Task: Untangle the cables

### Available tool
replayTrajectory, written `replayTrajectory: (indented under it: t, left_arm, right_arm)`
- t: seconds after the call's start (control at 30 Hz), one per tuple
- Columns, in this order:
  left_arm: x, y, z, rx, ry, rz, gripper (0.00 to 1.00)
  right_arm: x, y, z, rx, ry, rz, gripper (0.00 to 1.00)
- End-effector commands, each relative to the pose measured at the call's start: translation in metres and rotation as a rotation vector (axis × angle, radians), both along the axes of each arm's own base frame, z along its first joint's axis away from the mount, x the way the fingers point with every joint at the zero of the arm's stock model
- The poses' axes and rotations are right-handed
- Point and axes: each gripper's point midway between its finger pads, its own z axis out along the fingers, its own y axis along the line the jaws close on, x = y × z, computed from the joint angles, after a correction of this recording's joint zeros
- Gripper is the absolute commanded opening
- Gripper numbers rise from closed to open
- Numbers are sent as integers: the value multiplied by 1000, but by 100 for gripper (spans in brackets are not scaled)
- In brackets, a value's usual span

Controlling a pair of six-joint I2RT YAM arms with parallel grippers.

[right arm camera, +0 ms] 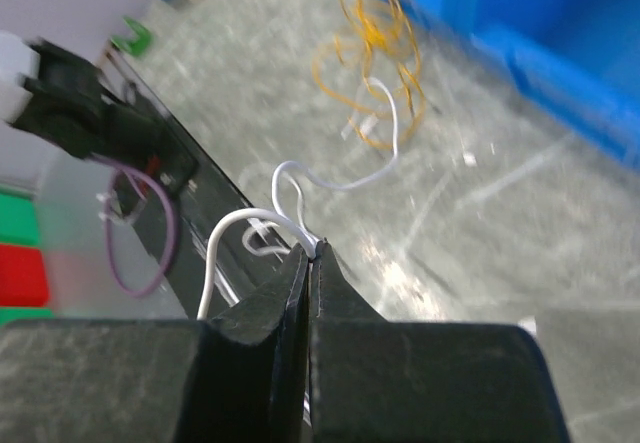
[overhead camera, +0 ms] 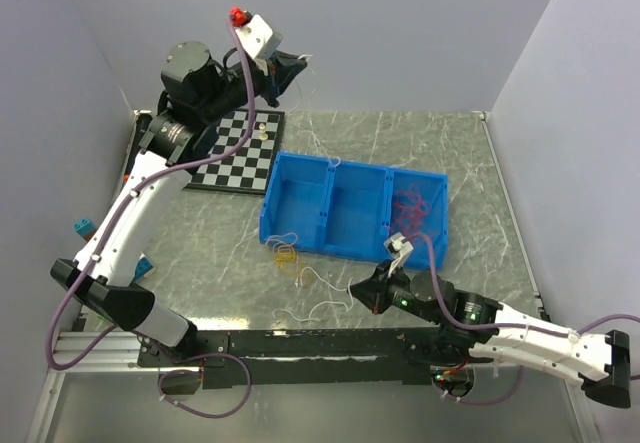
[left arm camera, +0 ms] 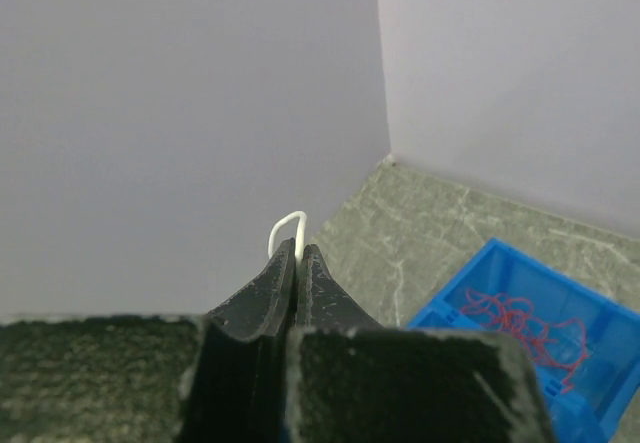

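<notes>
White cable (right arm camera: pixel 250 213) is pinched at the very tips of your right gripper (right arm camera: pixel 312 253). The jaws are pressed together with no gap visible beyond the cord itself. This gripper sits low over the marbled table (overhead camera: pixel 450 153), close to the near edge and a little right of its middle. From the pinch the cable curls away across the surface toward the yellow cable (right arm camera: pixel 370 53). The yellow cable lies in a loose heap on the table, just off the near-left corner of the blue bin (overhead camera: pixel 330 228), and the two cords overlap there.

Your left gripper (left arm camera: pixel 298 258) is raised high above the middle of the table's far side, to the right of the chessboard (overhead camera: pixel 235 153). Its jaws are likewise fully closed, with a small white loop (left arm camera: pixel 288 228) standing up from between the tips. You cannot tell from these views whether that loop belongs to the same cord the right gripper holds.

Red cable (overhead camera: pixel 418 208) lies bundled inside the bin, in the compartment nearest the right edge of the table, apart from the white and yellow cords.
</notes>
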Motion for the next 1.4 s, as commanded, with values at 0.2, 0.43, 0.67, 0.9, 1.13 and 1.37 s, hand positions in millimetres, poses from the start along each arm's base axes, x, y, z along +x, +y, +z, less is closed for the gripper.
replayTrajectory:
  t: [0.2,0.43,0.67,0.9,1.13,1.37]
  left_arm:
    - [-57,-68,21,9,-75,-216,1]
    - [-63,-92,12,20,-60,-255,1]
    - [-52,-101,-2,32,-35,-242,1]
    - [-65,-119,23,6,-107,-273,1]
    - [-77,-135,45,-27,-166,-287,1]
    - [-65,-138,11,22,-116,-246,1]
  right_arm:
    - [-6,0,-21,-8,39,-53,0]
    - [-10,8,-27,-15,50,-32,0]
    - [-10,6,-27,-15,44,-43,0]
    - [-9,4,-29,-1,46,-53,0]
    - [-10,6,-30,-10,45,-46,0]
    - [-10,4,-30,3,45,-50,0]
